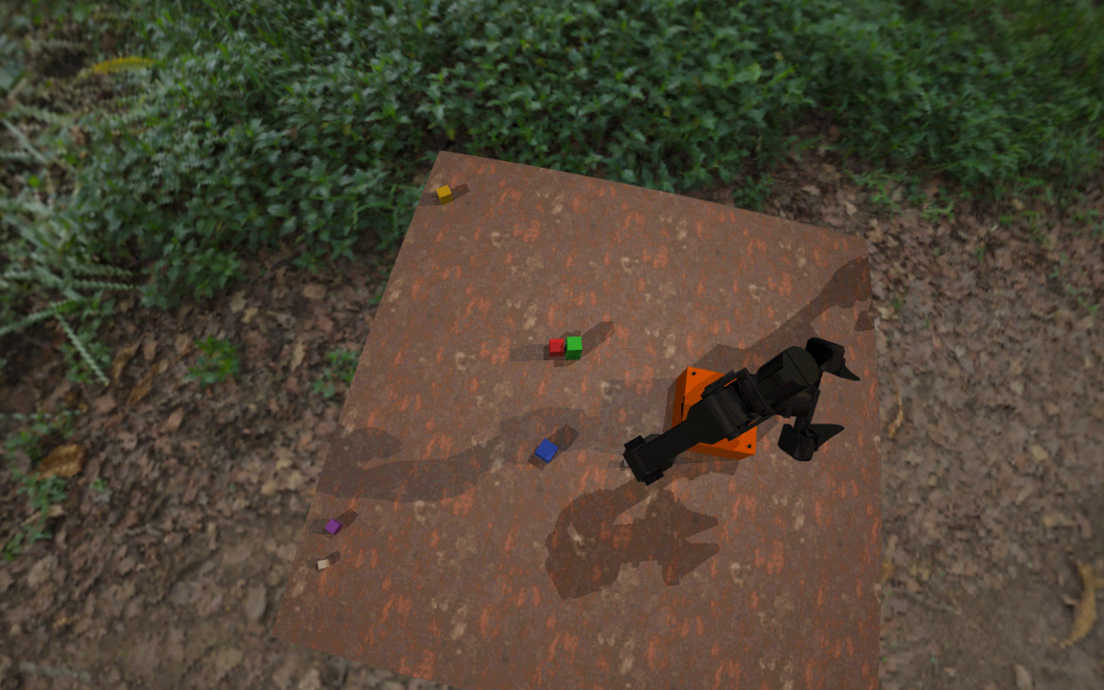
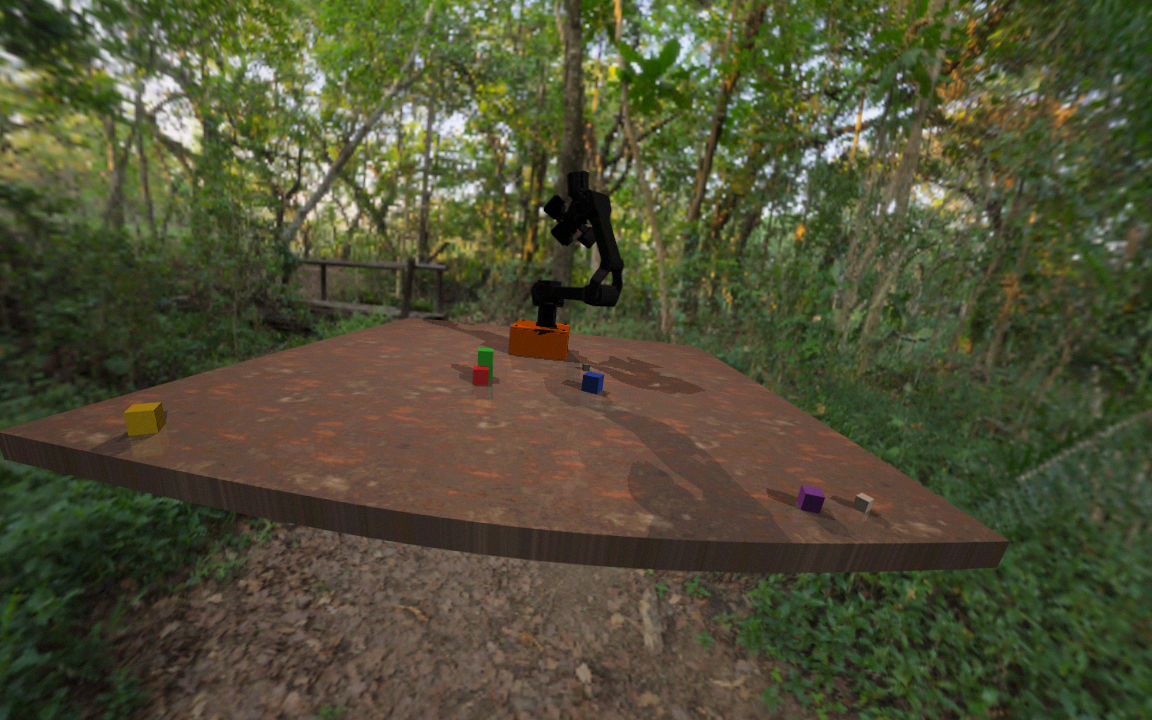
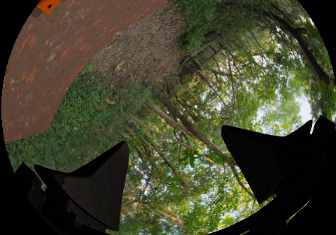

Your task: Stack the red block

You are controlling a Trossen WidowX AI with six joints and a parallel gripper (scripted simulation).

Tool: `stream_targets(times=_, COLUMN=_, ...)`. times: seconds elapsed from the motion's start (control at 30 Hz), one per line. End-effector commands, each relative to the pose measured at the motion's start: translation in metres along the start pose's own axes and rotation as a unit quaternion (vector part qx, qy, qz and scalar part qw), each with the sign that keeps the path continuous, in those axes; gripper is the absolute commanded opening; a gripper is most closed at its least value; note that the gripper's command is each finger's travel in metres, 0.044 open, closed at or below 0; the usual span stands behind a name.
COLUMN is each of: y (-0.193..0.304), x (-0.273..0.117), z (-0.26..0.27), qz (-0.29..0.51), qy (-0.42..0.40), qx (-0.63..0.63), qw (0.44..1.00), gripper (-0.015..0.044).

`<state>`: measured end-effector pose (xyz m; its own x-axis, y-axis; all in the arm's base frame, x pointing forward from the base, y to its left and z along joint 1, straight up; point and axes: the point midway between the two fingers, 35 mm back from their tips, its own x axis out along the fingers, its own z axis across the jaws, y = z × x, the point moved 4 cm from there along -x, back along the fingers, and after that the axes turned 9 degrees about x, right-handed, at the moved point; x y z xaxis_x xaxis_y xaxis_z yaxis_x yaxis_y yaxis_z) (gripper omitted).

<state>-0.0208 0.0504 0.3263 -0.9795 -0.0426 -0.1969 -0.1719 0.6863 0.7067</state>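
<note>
Largest in my views is the rust-brown table [image 1: 590, 532], a flat slab set over leaf litter and greenery. On its right side I see the arm [image 1: 740, 402], black, folded above its orange base [image 1: 693, 390]; in the exterior view the arm rears well above the slab. Its gripper [image 3: 175, 165] points out toward the trees, with the fingers standing wide apart and nothing between them.

Near mid-table I read the green tower [image 1: 573, 346] standing upright, with the red block [image 1: 556, 346] on the surface touching its side, well apart from the gripper. The blue cube [image 1: 546, 450] lies nearer the base. The yellow cube [image 1: 445, 194] sits at a far corner. The purple cube [image 1: 332, 525] and a small tan cube [image 1: 323, 563] sit near the opposite edge.
</note>
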Motion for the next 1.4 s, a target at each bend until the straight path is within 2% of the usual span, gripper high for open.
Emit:
stream_targets(times=0.0, y=0.0, x=0.001, z=-0.001, qz=-0.002, qy=0.001, qx=0.001, qw=1.0, gripper=0.0426)
stream_targets(times=0.03, y=0.0, x=0.003, z=-0.003, qz=-0.01, qy=0.004, qx=0.003, qw=1.0, gripper=0.044)
stream_targets(times=0.37, y=-0.012, x=0.04, z=-0.053, qz=-0.155, qy=0.043, qx=0.04, qw=0.986, gripper=0.044)
stream_targets(times=0.73, y=-0.051, x=0.061, z=-0.113, qz=-0.307, qy=0.045, qx=0.062, qw=0.949, gripper=0.044)
stream_targets(times=1.03, y=-0.098, x=0.054, z=-0.16, qz=-0.422, qy=0.031, qx=0.06, qw=0.904, gripper=0.044)
stream_targets(times=1.37, y=-0.16, x=0.018, z=-0.198, qz=-0.53, qy=0.0, qx=0.034, qw=0.847, gripper=0.044)
